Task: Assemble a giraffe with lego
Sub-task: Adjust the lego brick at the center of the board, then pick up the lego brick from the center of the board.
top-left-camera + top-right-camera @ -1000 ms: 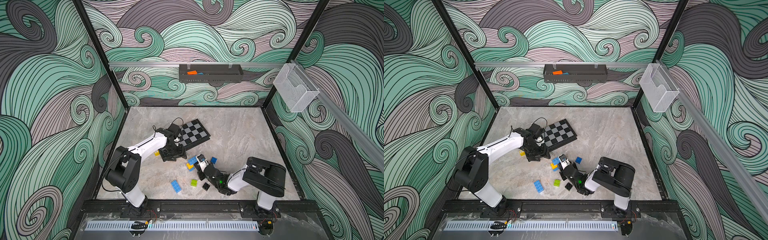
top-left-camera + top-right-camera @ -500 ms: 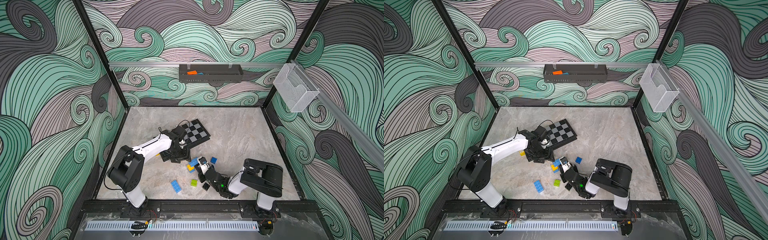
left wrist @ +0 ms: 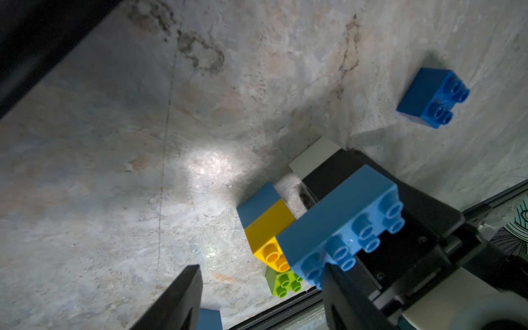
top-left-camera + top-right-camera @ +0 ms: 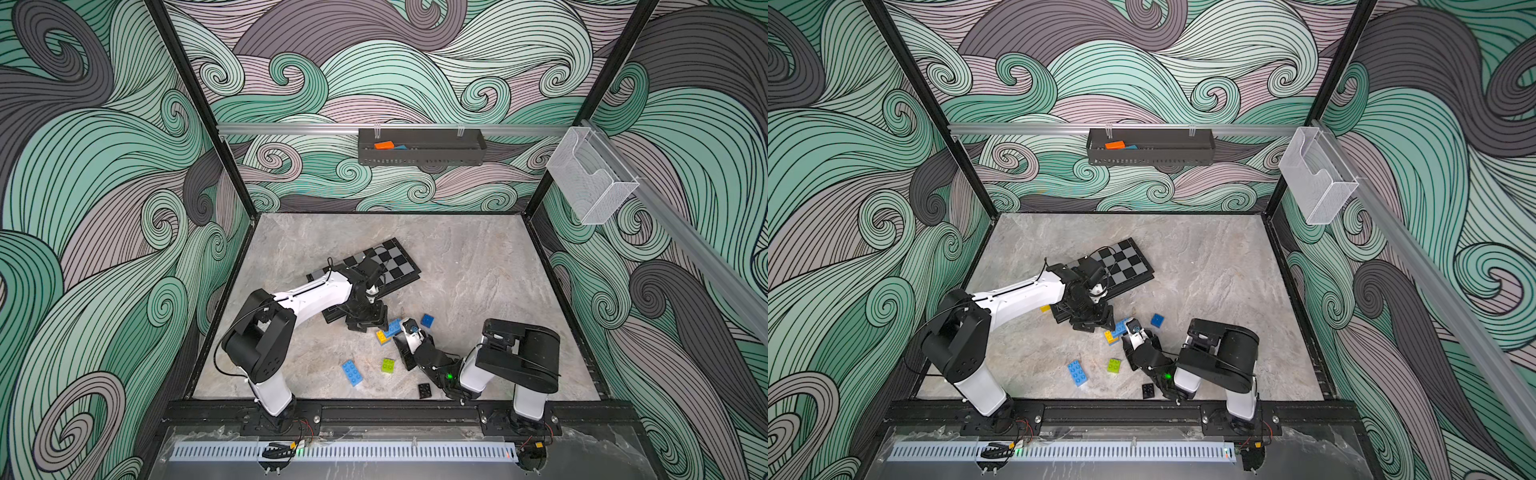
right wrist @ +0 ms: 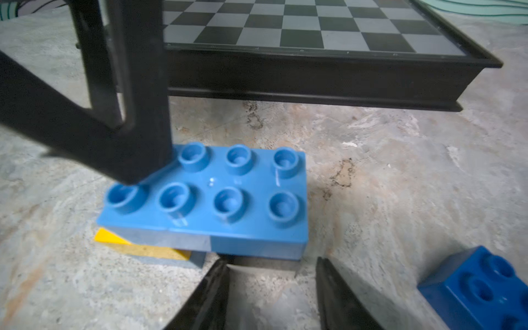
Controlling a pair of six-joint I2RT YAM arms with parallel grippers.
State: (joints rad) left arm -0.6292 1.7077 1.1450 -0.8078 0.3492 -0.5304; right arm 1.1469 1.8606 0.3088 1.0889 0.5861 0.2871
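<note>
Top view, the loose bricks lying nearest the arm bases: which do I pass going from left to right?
oblong blue brick → lime-green brick → black square brick. The dark blue square brick farther back sits almost level with the black one, so it is left out.

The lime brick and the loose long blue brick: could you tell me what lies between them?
Nothing: between the lime brick and the long blue brick there is only bare table, as both top views show.
</note>
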